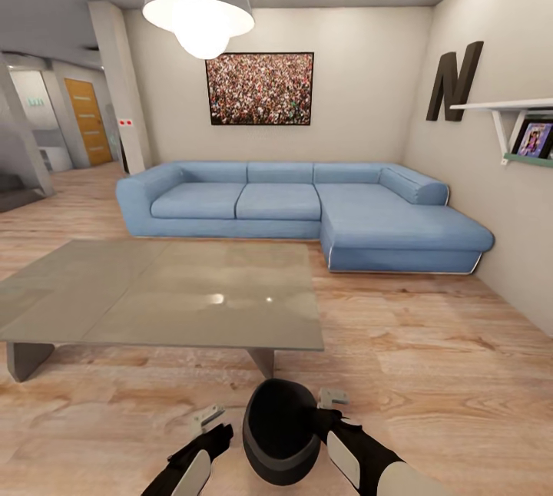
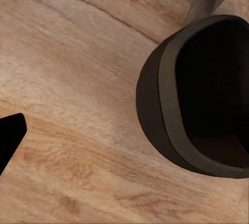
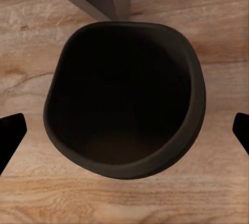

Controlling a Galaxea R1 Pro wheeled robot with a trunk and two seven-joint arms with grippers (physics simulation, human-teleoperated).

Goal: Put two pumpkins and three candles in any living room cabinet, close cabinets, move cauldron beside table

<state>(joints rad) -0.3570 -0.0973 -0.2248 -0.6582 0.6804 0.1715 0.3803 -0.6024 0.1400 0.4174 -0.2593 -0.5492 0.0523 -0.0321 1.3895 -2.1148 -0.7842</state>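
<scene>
- The round black cauldron [image 1: 281,431] with a bulging belly sits on the pale wood-plank floor [image 1: 430,373], just in front of the low coffee table [image 1: 165,296] with a glossy glass-like top, near its right grey block leg [image 1: 262,361].
- Its wide mouth faces upward, tipped slightly toward the robot; the pot is round, with no clear long axis.
- The left gripper [image 1: 206,421] hangs just left of the pot, apart from it; whether its jaws are spread or closed cannot be told.
- The right gripper [image 1: 332,399] hovers at the pot's right rim, its dark fingertips [image 3: 10,135] spread wide on either side in the right wrist view, holding nothing.
- Beyond the table stand a blue sectional sofa [image 1: 307,208], a framed crowd picture [image 1: 259,88] and a white dome pendant lamp [image 1: 198,8].
</scene>
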